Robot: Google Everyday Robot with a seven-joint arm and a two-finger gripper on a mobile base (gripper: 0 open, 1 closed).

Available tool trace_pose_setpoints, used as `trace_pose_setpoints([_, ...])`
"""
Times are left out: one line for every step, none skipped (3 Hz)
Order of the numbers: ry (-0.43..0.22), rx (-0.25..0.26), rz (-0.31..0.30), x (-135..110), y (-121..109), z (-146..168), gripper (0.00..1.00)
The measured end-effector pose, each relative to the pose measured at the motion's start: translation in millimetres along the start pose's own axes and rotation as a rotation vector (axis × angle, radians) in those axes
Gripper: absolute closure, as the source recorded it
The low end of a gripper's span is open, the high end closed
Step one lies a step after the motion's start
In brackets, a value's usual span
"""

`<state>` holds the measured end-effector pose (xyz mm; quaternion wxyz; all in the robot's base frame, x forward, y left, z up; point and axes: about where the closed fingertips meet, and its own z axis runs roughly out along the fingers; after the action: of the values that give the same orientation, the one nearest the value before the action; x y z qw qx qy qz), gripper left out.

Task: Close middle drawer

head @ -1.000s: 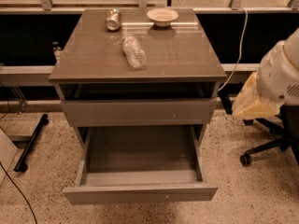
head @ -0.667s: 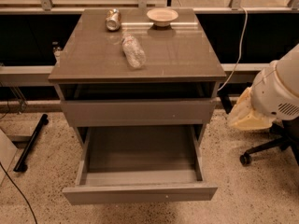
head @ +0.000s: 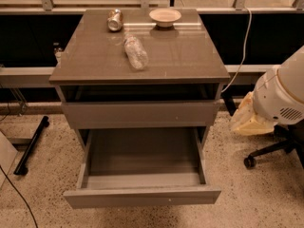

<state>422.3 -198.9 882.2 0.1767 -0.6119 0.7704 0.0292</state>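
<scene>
The middle drawer (head: 142, 196) of the grey cabinet (head: 140, 56) is pulled far out toward me. Its wide flat front carries a tiny pale dot, and its deep grey box (head: 142, 156) is empty. Above it the top drawer front (head: 140, 114) sits nearly flush, with a dark gap over it. The lowest drawer is hidden beneath the open one. My gripper is in view. Its yellowish fingers and a white rounded arm segment (head: 281, 94) show at the right edge, to the right of the cabinet and apart from the drawer.
On the cabinet top lie a clear plastic bottle (head: 135, 52), a tipped can (head: 114, 20) and a pale bowl (head: 165, 16). An office chair base (head: 266, 151) is at the right. A black stand leg (head: 31, 146) lies at the left.
The white arm segment at the right has moved lower and slightly leftward. The drawer and the things on top have not moved.
</scene>
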Motion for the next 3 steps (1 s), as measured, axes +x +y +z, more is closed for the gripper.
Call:
trace_pose_setpoints([-0.008, -0.010, 0.017, 4.1, 3.9, 20.8, 1.00])
trace_pose_setpoints([-0.029, -0.023, 0.024, 8.6, 9.0, 60.6, 1.00])
trace_pose_setpoints([-0.068, -0.030, 0.058, 16.4, 13.9, 101.7, 1.00])
